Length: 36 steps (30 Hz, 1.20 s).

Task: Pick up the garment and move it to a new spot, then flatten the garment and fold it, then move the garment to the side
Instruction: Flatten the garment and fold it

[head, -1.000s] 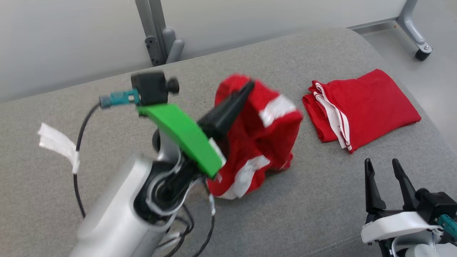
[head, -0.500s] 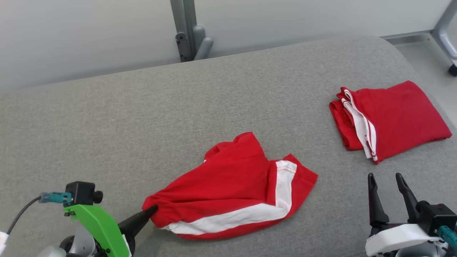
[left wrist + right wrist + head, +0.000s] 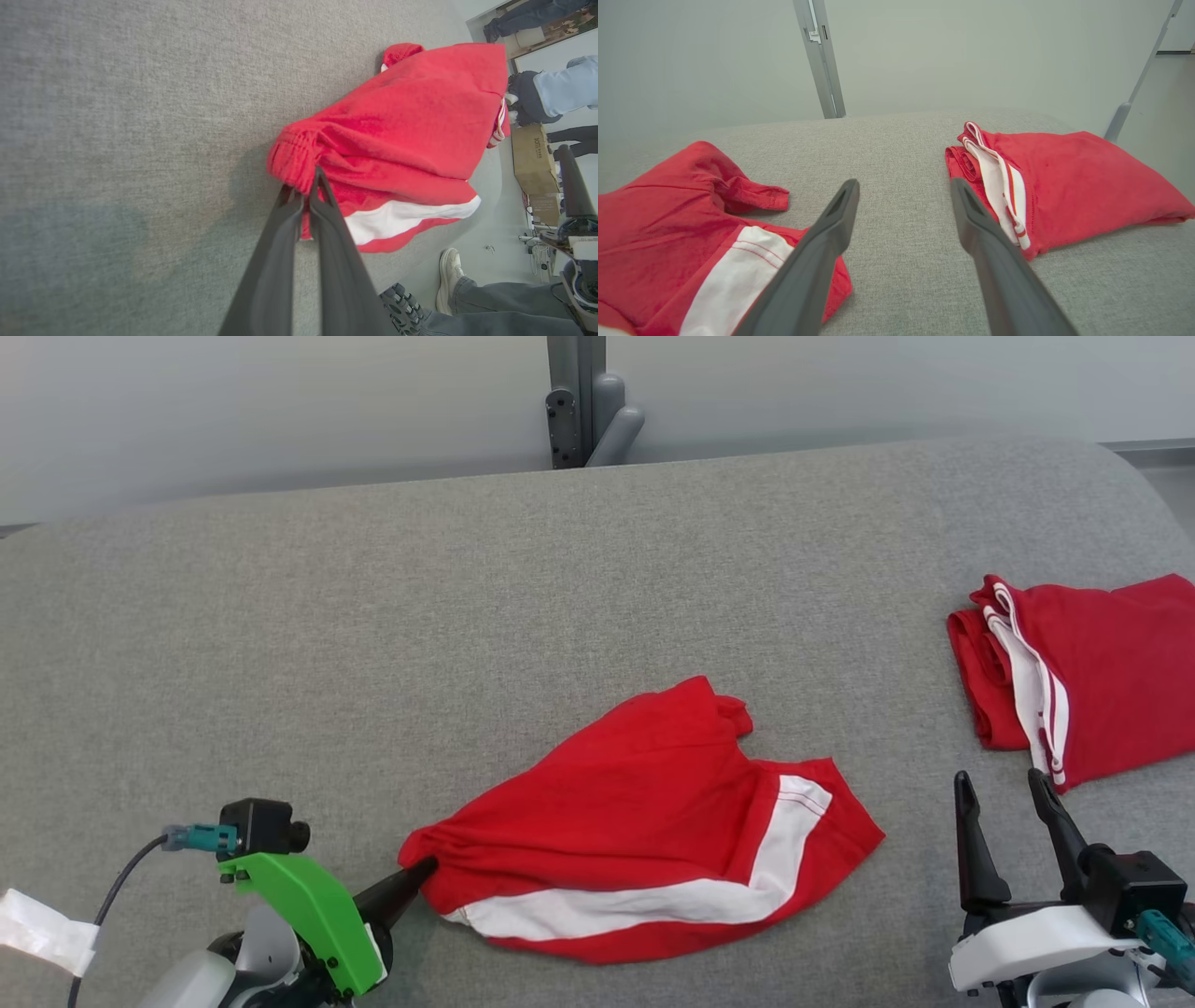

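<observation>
Red shorts (image 3: 644,821), white side stripe: lying loosely spread on the grey padded surface (image 3: 373,644), close to its near edge, about midway along.
Left gripper (image 3: 428,870): jaws closed on the shorts' gathered, ribbed left end, low over the padding.
Right gripper (image 3: 997,786): jaws spread wide, empty, by the near edge toward the right, apart from the shorts.
Folded red garment (image 3: 1102,681), white-trimmed: at the right edge.

The grey fabric-covered tabletop (image 3: 373,616) carries a spread red-and-white garment (image 3: 635,821) at lower centre and a folded red garment (image 3: 1120,681) at the right edge.
</observation>
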### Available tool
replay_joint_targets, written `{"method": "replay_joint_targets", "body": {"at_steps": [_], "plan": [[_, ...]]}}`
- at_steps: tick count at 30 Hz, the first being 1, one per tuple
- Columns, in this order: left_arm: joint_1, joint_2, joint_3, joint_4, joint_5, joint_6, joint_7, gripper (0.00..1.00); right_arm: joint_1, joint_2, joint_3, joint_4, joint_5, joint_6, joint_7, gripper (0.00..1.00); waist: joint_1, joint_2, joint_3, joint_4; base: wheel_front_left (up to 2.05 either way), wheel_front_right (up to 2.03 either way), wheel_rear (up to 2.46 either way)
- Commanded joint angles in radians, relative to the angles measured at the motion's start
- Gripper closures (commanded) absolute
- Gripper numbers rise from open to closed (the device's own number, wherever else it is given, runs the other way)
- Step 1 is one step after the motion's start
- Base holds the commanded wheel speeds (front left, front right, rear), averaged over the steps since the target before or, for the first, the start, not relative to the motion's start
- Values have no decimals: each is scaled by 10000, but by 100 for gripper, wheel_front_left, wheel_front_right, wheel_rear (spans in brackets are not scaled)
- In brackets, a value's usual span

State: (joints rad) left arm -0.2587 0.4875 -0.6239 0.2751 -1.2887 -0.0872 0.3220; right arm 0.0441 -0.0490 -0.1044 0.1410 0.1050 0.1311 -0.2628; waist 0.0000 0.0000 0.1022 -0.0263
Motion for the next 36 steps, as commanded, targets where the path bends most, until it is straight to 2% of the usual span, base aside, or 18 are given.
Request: {"method": "replay_joint_targets", "body": {"at_steps": [1,4,5,6,7,8,11,16,25,31,32,36], "plan": [[-153,-11,-29,107,168,-55,-67,100,-9,-31,-20,-29,-72,-8,-20,0,0,0,60,60,0,0,0],[-283,-154,-67,405,279,-140,-249,100,4,-50,-57,-61,-132,-8,-20,0,0,0,89,99,0,0,0],[-318,-158,-83,472,352,-165,-348,89,16,-73,-63,-74,-150,-8,-19,0,0,0,91,107,0,0,0],[-345,-164,-103,518,454,-190,-487,60,31,-89,-66,-92,-155,-8,-20,0,0,0,84,113,0,0,0],[-355,-166,-117,563,593,-181,-623,3,53,-112,-70,-116,-149,-8,-19,0,0,0,77,114,0,0,0],[-342,-133,-149,592,756,-182,-749,0,69,-146,-86,-149,-148,-8,-20,0,0,0,70,110,0,0,0],[-187,38,-267,452,1240,-121,-1173,0,110,-192,-230,-340,-139,-8,-20,0,0,0,62,106,0,0,0],[210,311,-305,-76,2412,329,-2553,0,247,-314,-612,-778,-192,-8,-20,0,0,0,-15,153,0,0,0],[1697,-18,275,-1410,3343,1256,-5329,0,436,-597,-1018,-1579,-197,-8,-20,0,0,0,-374,236,0,0,0],[2721,-434,880,-1556,4435,1920,-5869,0,859,-661,-959,-1619,-119,-8,-20,0,0,0,-799,429,0,0,0],[2721,-434,880,-1556,4435,1920,-5869,0,859,-661,-959,-1619,-119,-8,-20,0,0,0,-799,429,0,0,0],[3319,-1043,1942,-1775,5716,1977,-5865,0,1130,-606,-968,-1285,-50,-8,-20,0,0,0,-981,573,0,0,0]]}}
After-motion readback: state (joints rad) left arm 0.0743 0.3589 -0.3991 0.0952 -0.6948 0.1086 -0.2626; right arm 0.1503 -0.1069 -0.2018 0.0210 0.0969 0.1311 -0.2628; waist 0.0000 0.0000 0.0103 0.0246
